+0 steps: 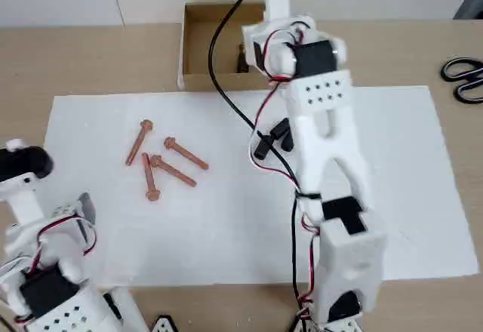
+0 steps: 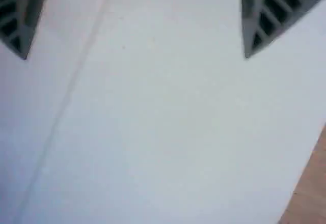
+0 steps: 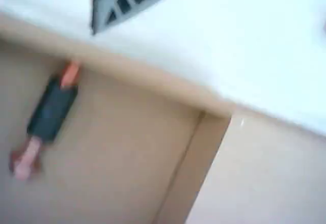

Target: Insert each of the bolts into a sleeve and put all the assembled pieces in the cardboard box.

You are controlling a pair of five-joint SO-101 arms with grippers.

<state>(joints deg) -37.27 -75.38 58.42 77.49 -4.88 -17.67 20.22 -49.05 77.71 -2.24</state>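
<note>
You are looking at the right gripper (image 1: 247, 54) hanging over the cardboard box (image 1: 198, 45) at the far edge of the table (image 1: 90, 53), with its arm stretching across the white sheet (image 1: 226, 226) from the near side. You cannot tell whether this claw is released or clenched, since the arm's own body is covering it from above. In the right wrist view you are seeing one assembled piece (image 3: 51, 109) lying flat on the box floor, close to the wall that is bordering the sheet and apart from the claw: a black sleeve with an orange bolt tip sticking out of one end and the paler bolt head out of the other. The left gripper (image 2: 135, 56) is sitting at the near left corner of the sheet, released, its jaws standing wide apart over bare white surface and grasping nothing, and the wooden table edge is showing at one corner of its wrist view. Four loose bolts (image 1: 172, 170) are lying in a cluster on the left half of the sheet, well apart from both claws; one is lying off to the side of the other three, and two of those three are looking close enough to touch, though you cannot confirm contact. Three empty black sleeves (image 1: 262, 149) are lying side by side near the middle of the sheet, just beside the right arm and its black cable (image 1: 226, 83). A pair of scissors (image 1: 464, 79) is resting on the table at the far right edge, off the sheet
</note>
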